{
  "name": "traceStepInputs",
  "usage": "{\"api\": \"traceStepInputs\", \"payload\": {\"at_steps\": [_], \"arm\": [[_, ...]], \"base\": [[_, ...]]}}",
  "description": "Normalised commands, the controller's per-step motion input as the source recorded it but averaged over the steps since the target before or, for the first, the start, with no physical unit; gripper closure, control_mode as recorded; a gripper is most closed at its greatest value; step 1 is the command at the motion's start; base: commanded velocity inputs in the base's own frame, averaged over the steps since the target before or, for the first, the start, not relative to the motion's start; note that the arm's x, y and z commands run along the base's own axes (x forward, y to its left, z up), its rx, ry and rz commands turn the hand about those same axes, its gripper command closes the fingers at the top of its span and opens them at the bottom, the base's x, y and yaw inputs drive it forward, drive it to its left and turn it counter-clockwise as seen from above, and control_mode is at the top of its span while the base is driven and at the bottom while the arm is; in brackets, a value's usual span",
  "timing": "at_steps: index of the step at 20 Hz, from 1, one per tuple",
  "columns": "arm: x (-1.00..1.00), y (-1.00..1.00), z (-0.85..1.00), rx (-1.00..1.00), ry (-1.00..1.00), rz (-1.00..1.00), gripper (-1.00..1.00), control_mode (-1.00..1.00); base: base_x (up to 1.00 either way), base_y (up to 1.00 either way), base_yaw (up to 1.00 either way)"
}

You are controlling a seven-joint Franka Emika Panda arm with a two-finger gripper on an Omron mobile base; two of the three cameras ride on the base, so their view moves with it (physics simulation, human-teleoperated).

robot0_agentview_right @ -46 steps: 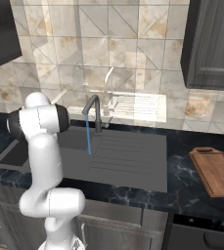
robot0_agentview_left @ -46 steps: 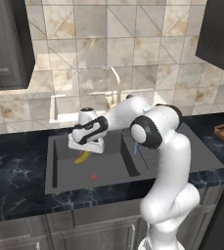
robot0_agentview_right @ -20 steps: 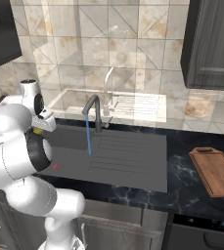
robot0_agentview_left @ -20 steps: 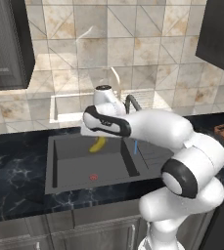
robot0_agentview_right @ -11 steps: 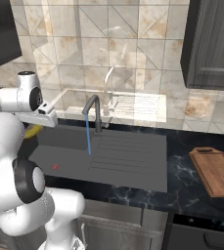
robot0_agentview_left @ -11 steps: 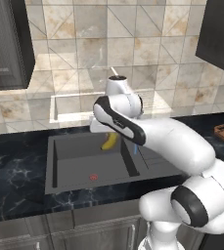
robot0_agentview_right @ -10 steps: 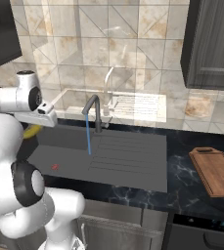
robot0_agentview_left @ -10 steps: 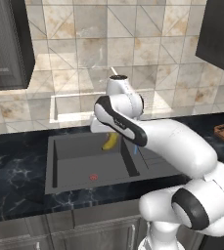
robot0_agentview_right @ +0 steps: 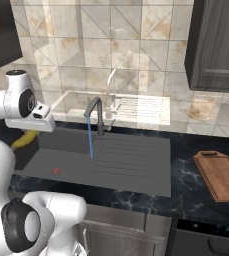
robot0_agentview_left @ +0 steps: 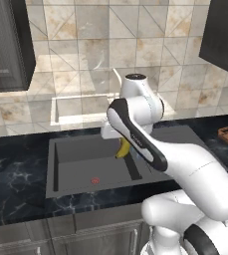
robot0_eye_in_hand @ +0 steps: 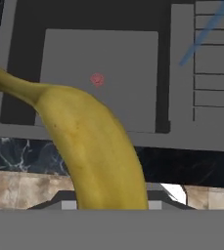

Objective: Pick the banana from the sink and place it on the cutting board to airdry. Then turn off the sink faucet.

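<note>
Banana is hanging lengthwise downward above the sink (only its red drain ring inside), pinched by the closed gripper.

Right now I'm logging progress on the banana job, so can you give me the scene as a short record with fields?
banana: held in the gripper, lifted above the sink basin
gripper: shut on the banana
sink faucet: running, blue stream falling into the sink
cutting board: on the dark counter right of the sink, nothing on it
red drain ring: on the basin floor
task stage: banana picked, not yet placed; faucet not yet off
</note>
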Motion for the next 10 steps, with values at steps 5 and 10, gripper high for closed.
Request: {"api": "traceStepInputs", "payload": {"at_steps": [5, 10], "arm": [[-0.51, -0.27, 0.2, 0.0, -0.05, 0.05, 1.0, -1.0], [-0.44, -0.36, 0.17, 0.0, -0.03, 0.02, 1.0, -1.0]], "base": [[0.0, 0.0, 0.0], [0.0, 0.0, 0.0]]}}
